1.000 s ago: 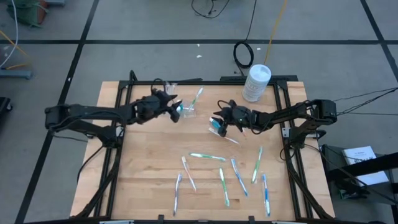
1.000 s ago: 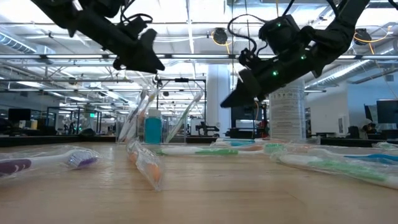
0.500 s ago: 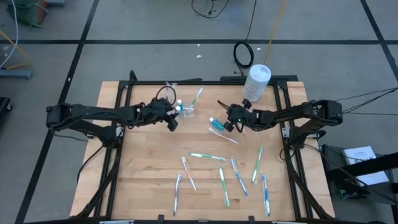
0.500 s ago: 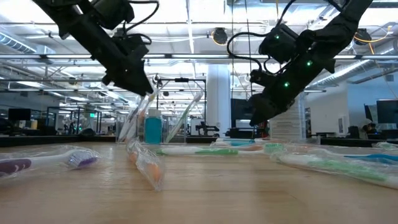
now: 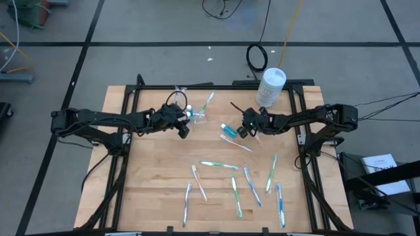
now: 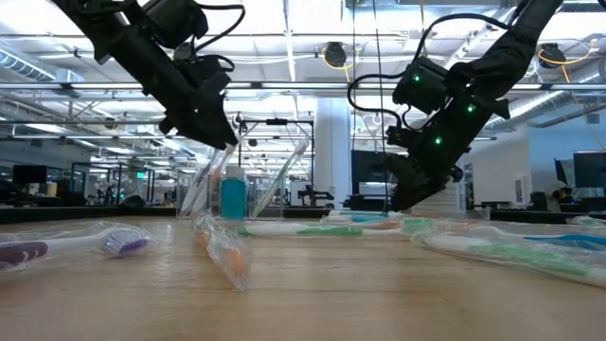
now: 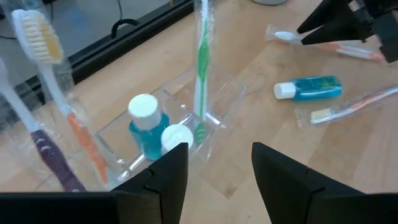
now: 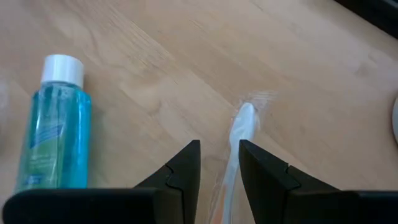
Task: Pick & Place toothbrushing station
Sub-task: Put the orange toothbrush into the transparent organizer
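The clear plastic holder (image 5: 199, 117) stands at the table's far middle. It holds two small bottles and an upright green toothbrush (image 7: 200, 68); wrapped toothbrushes (image 7: 53, 93) lean at its other end. My left gripper (image 7: 217, 180) is open just to the holder's left, near it (image 5: 185, 126), touching nothing. My right gripper (image 8: 219, 177) is low over the table (image 5: 244, 130), with a narrow gap. Its fingers stand on either side of a lying white-headed toothbrush (image 8: 244, 124). A blue bottle (image 8: 55, 134) lies beside it. My right gripper points slanting down at the lying toothbrush, whose handle (image 8: 227, 180) runs into the gap between the two fingers, along them. The toothbrush lies flat on the table. I cannot tell whether the fingers touch it.
A white round lidded tub (image 5: 270, 86) stands at the far right edge. Several wrapped toothbrushes (image 5: 220, 165) lie scattered over the near half of the table (image 5: 151, 196). Another wrapped toothbrush (image 5: 237, 145) lies just near of my right gripper.
My right gripper has gone down and toward the table's right, from above the lying blue bottle to the white-headed toothbrush. My left gripper has gone a little down and toward the near edge beside the holder. The holder and the bottle have stayed where they were.
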Robot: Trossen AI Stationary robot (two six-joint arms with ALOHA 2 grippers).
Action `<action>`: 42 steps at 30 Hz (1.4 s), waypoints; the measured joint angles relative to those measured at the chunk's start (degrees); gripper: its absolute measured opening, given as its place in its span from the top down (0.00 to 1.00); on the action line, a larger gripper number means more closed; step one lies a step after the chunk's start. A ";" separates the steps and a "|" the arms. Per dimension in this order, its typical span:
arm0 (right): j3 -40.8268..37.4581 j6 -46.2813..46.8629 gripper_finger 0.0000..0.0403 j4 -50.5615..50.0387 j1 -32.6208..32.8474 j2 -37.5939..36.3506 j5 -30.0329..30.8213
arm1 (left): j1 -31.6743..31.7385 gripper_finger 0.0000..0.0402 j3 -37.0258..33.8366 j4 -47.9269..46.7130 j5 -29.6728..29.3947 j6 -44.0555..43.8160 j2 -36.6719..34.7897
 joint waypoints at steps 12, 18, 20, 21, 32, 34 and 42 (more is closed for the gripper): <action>-0.02 3.21 0.74 -5.61 0.00 -0.01 0.00 | -0.02 0.54 0.00 0.53 0.81 -0.02 0.00; -0.02 2.80 0.83 -8.43 0.00 -0.01 0.00 | -0.02 0.54 0.00 0.45 0.81 -0.02 0.00; -0.02 2.53 0.88 -8.71 0.00 -0.01 0.00 | -0.02 0.54 0.00 0.44 0.81 -0.03 0.00; -0.02 2.51 0.91 -8.71 0.00 -0.01 0.00 | -0.02 0.54 0.00 0.44 0.80 -0.04 0.00; -0.11 -11.09 0.97 19.44 5.37 -3.22 -6.27 | -0.04 0.54 0.00 2.12 0.77 -0.14 -0.02; -0.08 -14.39 0.98 31.25 6.34 -3.51 -6.24 | -0.10 0.54 0.00 2.53 0.77 -0.13 -0.02; -0.02 -26.14 0.97 65.27 7.80 -0.14 -15.16 | -1.40 0.54 0.00 4.27 0.76 0.98 -0.03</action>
